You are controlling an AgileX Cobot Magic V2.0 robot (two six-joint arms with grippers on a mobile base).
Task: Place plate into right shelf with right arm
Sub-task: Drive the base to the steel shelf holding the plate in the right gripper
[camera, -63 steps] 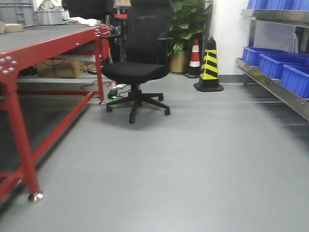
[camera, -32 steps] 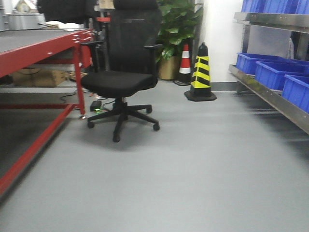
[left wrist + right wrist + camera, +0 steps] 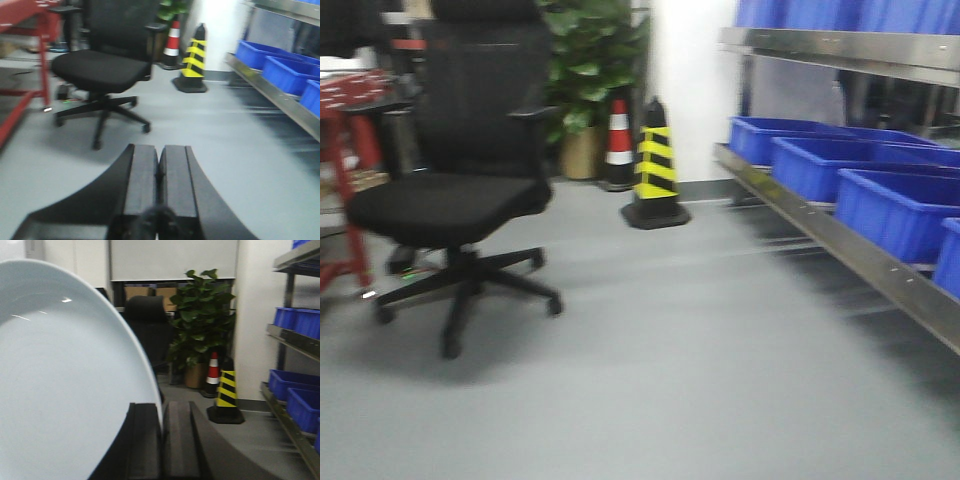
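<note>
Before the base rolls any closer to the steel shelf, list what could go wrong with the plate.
1. The right gripper pinches the plate only at its rim, on edge; a jolt could make it pivot or slip.
2. Blue bins fill the right shelf level in view; the plate may strike a bin or the front rail.
3. The striped cone and office chair stand nearby; a wide swing could clip them.

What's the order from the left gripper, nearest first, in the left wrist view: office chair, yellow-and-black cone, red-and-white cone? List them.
From the left gripper:
1. Office chair, ahead and to the left.
2. Yellow-and-black cone, ahead, slightly right, near the wall.
3. Red-and-white cone, farther back, just left of the striped one.
</note>
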